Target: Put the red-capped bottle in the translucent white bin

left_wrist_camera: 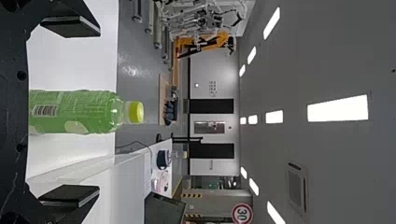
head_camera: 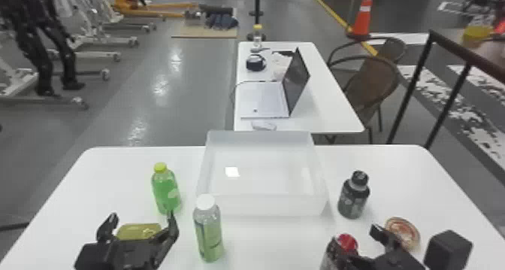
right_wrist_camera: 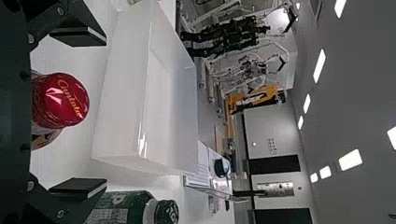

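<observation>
Red-capped bottle [head_camera: 347, 243] is upright on the bench [head_camera: 270, 246], nearer than the bin [head_camera: 263, 205], pretty much lined up between the right arm's spread fingers [right_wrist_camera: 77, 38]. Left arm's fingers [left_wrist_camera: 70, 26] are open too, farther off.

In the desk's [head_camera: 112, 167] left half stand a green bottle [head_camera: 165, 192] and a white-capped bottle [head_camera: 209, 233], a yellow item [head_camera: 137, 231] nearer the left edge. The right half bears a dark bottle [head_camera: 353, 198] and, farther from the far edge, a brown disc [head_camera: 404, 231]. Past the far edge, a laptop [head_camera: 265, 98] and mouse [head_camera: 263, 126] lie on another desk [head_camera: 327, 107].
</observation>
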Robot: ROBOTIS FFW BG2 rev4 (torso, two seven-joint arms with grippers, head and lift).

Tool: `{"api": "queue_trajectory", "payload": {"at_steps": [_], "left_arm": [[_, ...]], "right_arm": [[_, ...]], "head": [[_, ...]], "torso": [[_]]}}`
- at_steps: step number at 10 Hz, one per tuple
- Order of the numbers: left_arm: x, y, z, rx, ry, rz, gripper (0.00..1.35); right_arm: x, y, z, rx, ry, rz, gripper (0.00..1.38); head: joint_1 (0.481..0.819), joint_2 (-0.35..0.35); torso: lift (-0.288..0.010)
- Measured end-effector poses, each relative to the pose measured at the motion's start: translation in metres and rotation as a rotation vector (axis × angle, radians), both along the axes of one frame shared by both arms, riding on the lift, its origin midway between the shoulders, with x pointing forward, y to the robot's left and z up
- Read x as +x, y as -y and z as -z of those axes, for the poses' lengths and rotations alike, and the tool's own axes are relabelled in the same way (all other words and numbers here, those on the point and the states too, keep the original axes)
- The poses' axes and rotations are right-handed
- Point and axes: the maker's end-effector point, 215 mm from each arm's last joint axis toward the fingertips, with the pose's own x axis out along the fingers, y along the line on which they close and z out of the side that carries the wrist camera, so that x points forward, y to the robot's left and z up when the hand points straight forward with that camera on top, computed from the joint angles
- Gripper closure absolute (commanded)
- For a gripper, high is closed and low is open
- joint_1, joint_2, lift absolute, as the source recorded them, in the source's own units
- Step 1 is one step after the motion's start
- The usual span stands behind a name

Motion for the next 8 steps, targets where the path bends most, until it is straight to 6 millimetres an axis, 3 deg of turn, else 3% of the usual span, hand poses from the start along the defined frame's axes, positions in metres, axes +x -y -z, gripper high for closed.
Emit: {"api": "queue_trajectory", "payload": {"at_steps": [4,8], "left_arm": [[0.001,0.0,0.0,-0.003,0.003,0.002,0.12],[0.001,0.001,0.001,-0.008,0.002,0.003,0.12]], "right_arm": [[-0.008,-0.003,0.016,-0.017,-0.036,-0.022,0.22],[-0.014,0.01,0.037,-0.06,-0.116,0.019,0.22]], "head": [[0.549,0.0],[0.549,0.0]], "torso": [[-0.1],[-0.1]]}}
